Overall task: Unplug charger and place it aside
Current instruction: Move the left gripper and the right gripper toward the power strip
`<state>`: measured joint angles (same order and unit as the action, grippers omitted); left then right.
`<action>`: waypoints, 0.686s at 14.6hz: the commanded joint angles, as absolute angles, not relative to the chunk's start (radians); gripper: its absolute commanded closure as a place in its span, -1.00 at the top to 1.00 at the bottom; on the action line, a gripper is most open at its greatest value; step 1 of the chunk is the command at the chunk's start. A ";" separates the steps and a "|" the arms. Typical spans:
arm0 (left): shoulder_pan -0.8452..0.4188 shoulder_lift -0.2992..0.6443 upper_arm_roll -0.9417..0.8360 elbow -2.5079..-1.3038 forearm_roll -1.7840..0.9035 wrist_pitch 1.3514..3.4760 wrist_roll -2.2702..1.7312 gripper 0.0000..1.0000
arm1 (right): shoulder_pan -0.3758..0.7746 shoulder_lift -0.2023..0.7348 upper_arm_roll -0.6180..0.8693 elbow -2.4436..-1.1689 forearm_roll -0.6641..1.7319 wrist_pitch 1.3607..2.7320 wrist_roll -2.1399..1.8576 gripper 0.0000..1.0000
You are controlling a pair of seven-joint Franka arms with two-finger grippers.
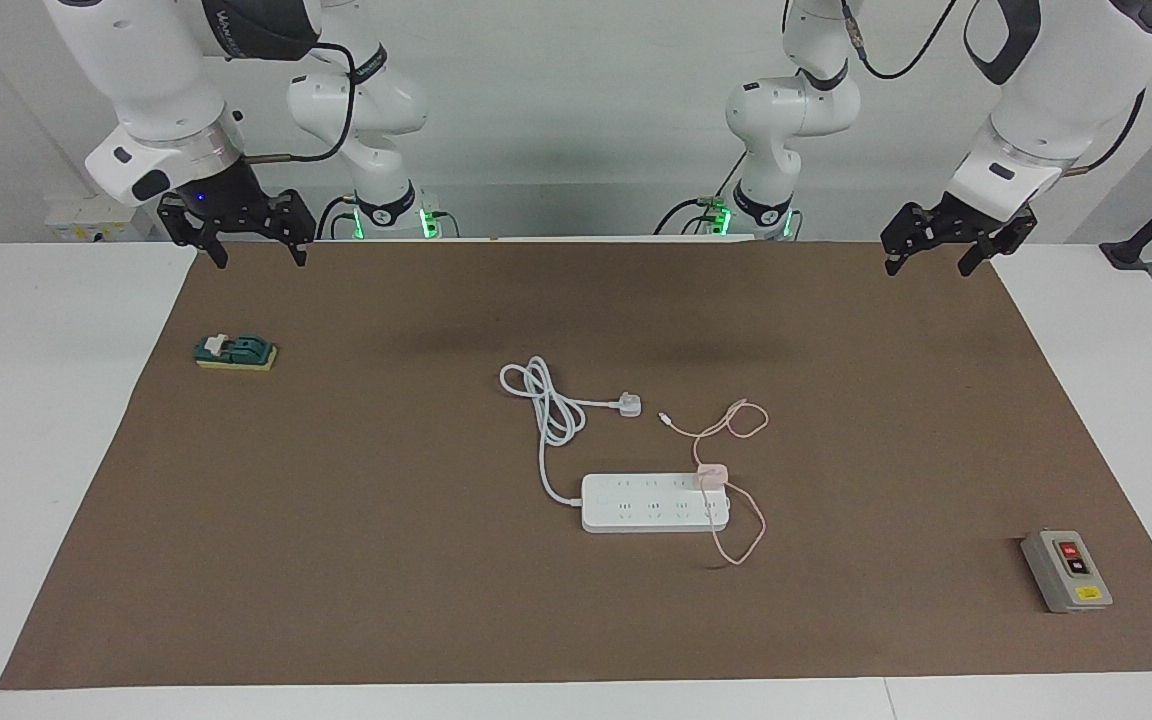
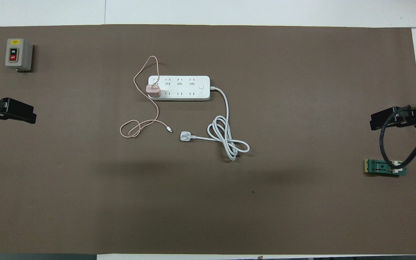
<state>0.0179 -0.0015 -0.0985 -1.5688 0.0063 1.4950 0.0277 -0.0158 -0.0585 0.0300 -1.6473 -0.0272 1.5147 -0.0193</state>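
Both pincers hung spread and holding nothing over the brown mat's [image 1: 336,560] left and right ends: left pincer [image 1: 933,262], right pincer [image 1: 258,252]. Overhead view cut them off at the frame sides. Charger [image 1: 711,477] sat plugged into the power strip [image 1: 636,505] mid-mat, its pink cable [image 1: 736,420] looping both ways. White plug [image 1: 628,404] lay unplugged nearer the robots. Switch box [image 1: 1066,571] and green part [image 1: 236,352] sat well apart, near the mat's ends.

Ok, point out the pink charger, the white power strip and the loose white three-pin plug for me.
pink charger [image 2: 153,90], overhead view, on the cube body plugged into the strip.
white power strip [image 2: 190,87], overhead view, on its bare top face.
white three-pin plug [image 1: 630,405], facing view, on the plug head lying on the mat.
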 commanded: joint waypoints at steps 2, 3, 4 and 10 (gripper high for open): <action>0.005 -0.018 -0.089 -1.597 0.005 1.511 0.015 1.00 | -0.021 -0.078 0.034 -1.663 -0.029 1.505 -0.037 1.00; 0.005 -0.020 -0.087 -1.597 0.005 1.509 0.018 1.00 | -0.023 -0.078 0.034 -1.663 -0.026 1.505 -0.037 1.00; 0.003 -0.017 -0.086 -1.597 0.005 1.508 0.023 1.00 | -0.021 -0.078 0.034 -1.663 -0.026 1.508 -0.044 1.00; 0.006 -0.008 -0.094 -1.586 0.006 1.508 -0.108 1.00 | -0.023 -0.078 0.034 -1.663 -0.026 1.506 -0.041 1.00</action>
<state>0.0179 0.0048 -0.0986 -1.5702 0.0063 1.4947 -0.0229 -0.0158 -0.0585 0.0300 -1.6473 -0.0272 1.5147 -0.0193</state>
